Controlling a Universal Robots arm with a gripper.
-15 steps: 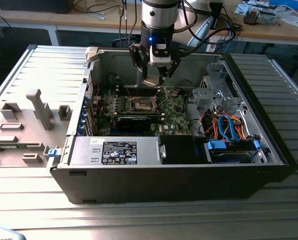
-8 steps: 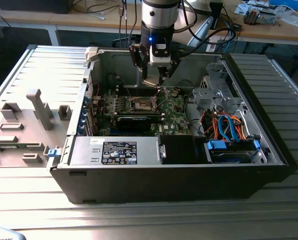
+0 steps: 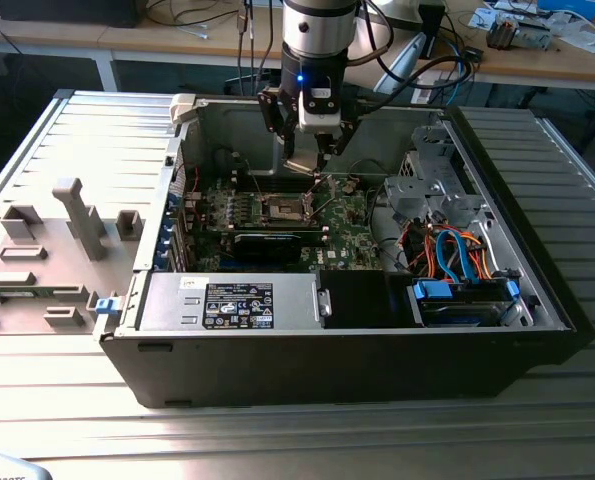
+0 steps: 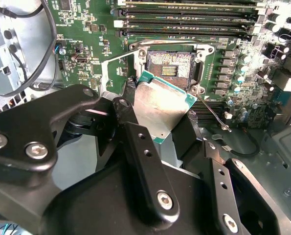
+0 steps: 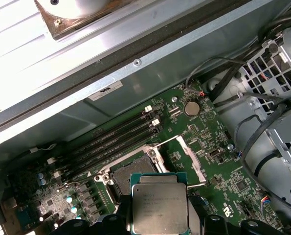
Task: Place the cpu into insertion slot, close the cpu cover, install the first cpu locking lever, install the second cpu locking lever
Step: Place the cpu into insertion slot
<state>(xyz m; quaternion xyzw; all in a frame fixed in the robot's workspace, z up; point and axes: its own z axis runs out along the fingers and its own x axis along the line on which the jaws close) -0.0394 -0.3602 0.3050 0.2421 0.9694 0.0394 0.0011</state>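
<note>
Indoors, over a ribbed metal table [image 3: 277, 430], the end effector [image 3: 310, 165] pinches the cpu [image 5: 159, 208].

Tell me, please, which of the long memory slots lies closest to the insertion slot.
The last memory slot of the row, running right alongside the frame of the insertion slot; the others lie beyond it.

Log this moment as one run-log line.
gripper: shut on cpu | cpu: held near insertion slot, not seated | insertion slot: empty | cpu cover: raised open
</note>
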